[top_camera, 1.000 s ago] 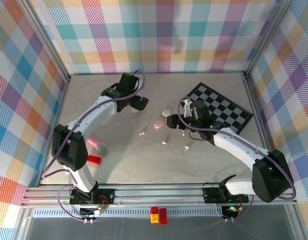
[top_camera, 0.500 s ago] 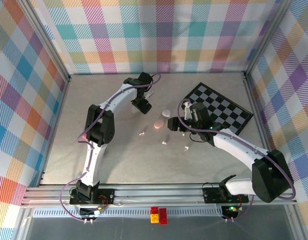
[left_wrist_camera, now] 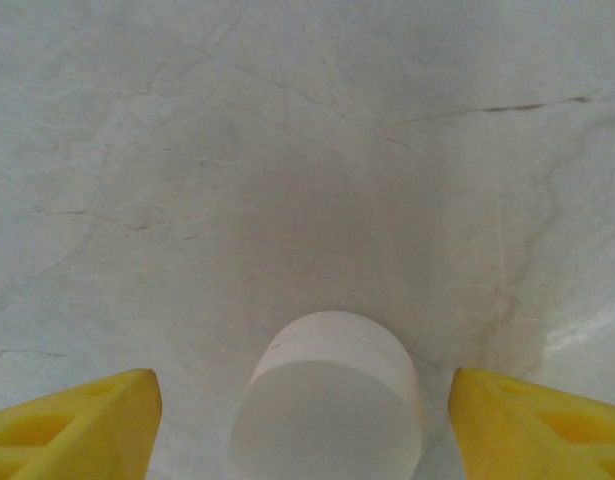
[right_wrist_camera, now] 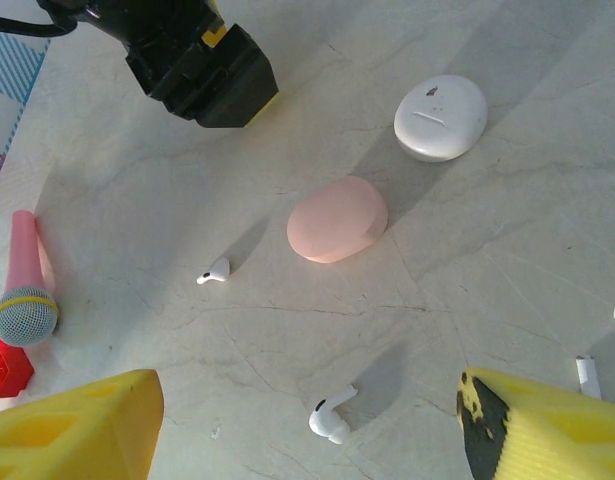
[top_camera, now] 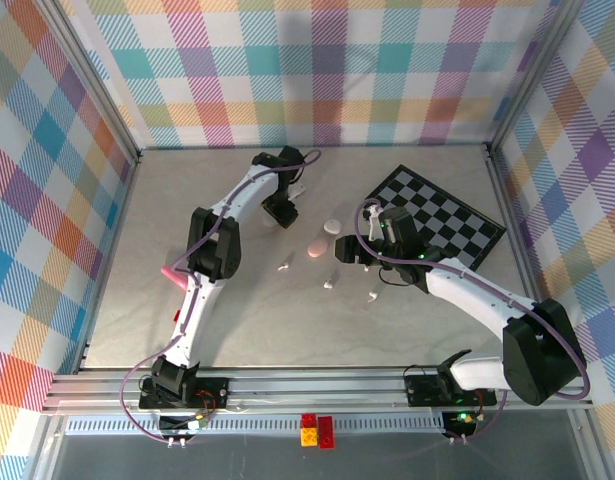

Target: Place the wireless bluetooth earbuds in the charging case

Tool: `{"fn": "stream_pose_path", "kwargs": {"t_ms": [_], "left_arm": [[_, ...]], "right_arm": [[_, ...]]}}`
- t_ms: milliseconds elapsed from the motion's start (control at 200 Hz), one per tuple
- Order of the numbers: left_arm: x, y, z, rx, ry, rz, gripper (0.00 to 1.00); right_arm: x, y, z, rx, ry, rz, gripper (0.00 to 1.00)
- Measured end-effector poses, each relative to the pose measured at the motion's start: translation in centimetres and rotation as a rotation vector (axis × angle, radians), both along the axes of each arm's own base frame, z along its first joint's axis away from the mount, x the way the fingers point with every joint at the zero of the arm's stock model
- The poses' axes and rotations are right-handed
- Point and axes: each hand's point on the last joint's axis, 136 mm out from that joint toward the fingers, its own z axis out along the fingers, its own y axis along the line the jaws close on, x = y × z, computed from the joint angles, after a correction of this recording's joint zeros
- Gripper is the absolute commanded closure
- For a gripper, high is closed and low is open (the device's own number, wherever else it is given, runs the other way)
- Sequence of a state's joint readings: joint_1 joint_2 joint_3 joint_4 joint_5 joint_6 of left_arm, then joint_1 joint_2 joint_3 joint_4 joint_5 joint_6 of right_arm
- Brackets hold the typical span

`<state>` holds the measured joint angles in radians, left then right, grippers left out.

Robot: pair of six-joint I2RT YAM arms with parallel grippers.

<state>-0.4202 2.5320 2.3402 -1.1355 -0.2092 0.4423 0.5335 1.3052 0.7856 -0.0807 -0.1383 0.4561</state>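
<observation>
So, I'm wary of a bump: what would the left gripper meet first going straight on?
Probably the white round object between its fingers, then the table behind; depth is unclear.

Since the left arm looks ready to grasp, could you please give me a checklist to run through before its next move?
1. Left end effector open: ok.
2. White rounded object between its fingers, untouched: ok.
3. That object is a charging case: cannot tell.
4. Pink case lid open: not ok, shut.
5. Earbuds loose on table: ok.
6. Right end effector open, empty: ok.
</observation>
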Motion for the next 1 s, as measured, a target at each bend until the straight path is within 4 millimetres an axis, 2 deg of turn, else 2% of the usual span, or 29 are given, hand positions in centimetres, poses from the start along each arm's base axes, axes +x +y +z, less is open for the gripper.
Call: {"fn": "stream_pose_path", "kwargs": {"t_ms": [125, 305, 525, 695, 855, 1000], "left_arm": [[-0.2, 0.0, -0.7, -0.004, 0.028, 0.001, 0.37], [-0.5, -0.1, -0.8, -0.021, 0.047, 0.012, 0.57], [-0.5, -0.1, -0.7, -0.062, 0.050, 0.066, 0.60], [-1.3, -0.2, -0.2, -0.186, 0.037, 0.200, 0.61], [-3.0, 0.1, 2.0, -0.341, -0.024, 0.384, 0.61], [-4.8, 0.3, 6.1, -0.528, -0.135, 0.556, 0.63]], "right_arm": [[0.0, 0.0, 0.0, 0.001, 0.002, -0.002, 0.23], [0.0, 0.0, 0.0, 0.002, 0.002, -0.003, 0.23], [0.0, 0.0, 0.0, 0.004, 0.004, -0.004, 0.23], [0.0, 0.0, 0.3, 0.011, -0.010, -0.003, 0.24], [0.3, -0.3, 1.3, 0.016, -0.055, -0.018, 0.24], [0.7, 0.0, 2.0, 0.037, -0.087, -0.017, 0.24]]}}
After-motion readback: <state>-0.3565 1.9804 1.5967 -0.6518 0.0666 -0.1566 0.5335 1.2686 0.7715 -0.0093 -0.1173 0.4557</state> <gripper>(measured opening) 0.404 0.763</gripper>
